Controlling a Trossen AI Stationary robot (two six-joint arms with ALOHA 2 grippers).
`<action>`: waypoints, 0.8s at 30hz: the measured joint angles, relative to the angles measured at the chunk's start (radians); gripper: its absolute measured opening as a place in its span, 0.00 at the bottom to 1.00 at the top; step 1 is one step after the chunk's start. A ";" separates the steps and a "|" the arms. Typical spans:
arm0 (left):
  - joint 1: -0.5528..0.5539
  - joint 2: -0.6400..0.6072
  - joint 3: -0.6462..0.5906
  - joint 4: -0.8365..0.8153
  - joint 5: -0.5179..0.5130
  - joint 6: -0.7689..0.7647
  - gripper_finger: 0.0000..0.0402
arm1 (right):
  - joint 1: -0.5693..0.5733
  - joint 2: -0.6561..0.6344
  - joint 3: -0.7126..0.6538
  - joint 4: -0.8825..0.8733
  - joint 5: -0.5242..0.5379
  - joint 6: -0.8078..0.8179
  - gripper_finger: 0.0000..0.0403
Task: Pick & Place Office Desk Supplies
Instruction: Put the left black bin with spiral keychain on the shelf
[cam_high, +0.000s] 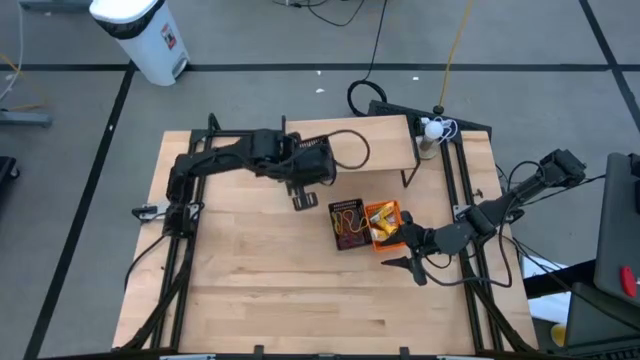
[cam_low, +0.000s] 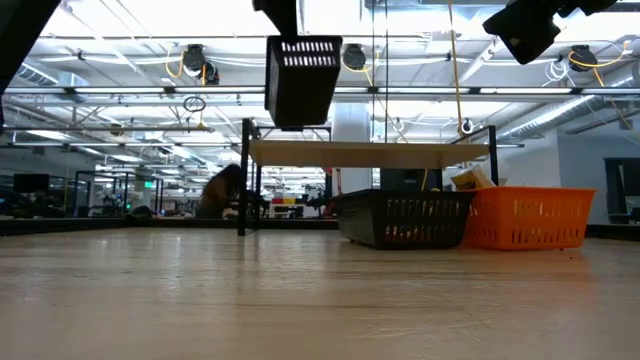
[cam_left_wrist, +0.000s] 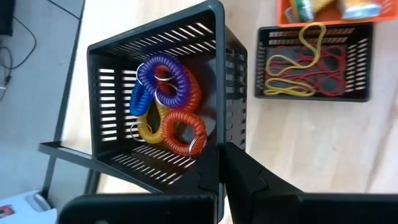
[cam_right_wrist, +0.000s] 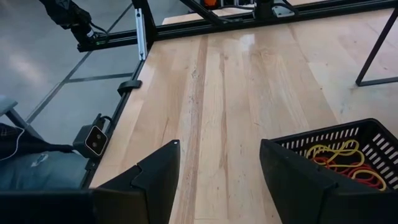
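A pale wooden table (cam_high: 270, 290) stands on a grey floor, framed by black rails, with a wide lit hall behind it in the low view.

The left tool (cam_left_wrist: 219, 163) is closed on the wall of a black slotted basket (cam_left_wrist: 112, 93) and holds it clear of the table; in the low view that basket (cam_low: 303, 78) hangs high above the wood. Seen from above, it sits well toward 12 o'clock of the table's centre. Inside it lie coiled rings (cam_left_wrist: 166, 102): blue and purple ones on top, red and orange beside them, a yellow one underneath, all bunched together against the basket floor, just beyond the fingers.

From the held basket, toward 4 o'clock in the high view, a second black basket (cam_high: 347, 224) rests on the table, holding thin red and yellow elastic loops (cam_left_wrist: 303, 67) in a loose tangle. An orange basket (cam_high: 386, 225) touches its side at 3 o'clock, with yellow pieces in it that are too small to make out.

The right tool (cam_right_wrist: 219, 167) is open, its two fingers spread wide over bare wood, hovering just at 4 o'clock of the orange basket in the high view. The loops basket's corner shows close beside one of its fingers, not touching.

A low wooden shelf (cam_high: 375, 140) on black legs stands at 12 o'clock.
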 joint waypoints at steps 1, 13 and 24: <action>0.012 0.000 0.000 0.000 0.000 0.013 0.01 | 0.000 0.000 0.000 0.000 0.000 0.000 0.52; 0.157 0.000 -0.001 0.000 -0.007 0.134 0.01 | -0.008 0.000 0.000 0.000 0.000 -0.053 0.52; 0.193 0.000 -0.123 0.026 0.003 0.204 0.01 | -0.058 0.000 0.000 -0.014 0.001 -0.053 0.52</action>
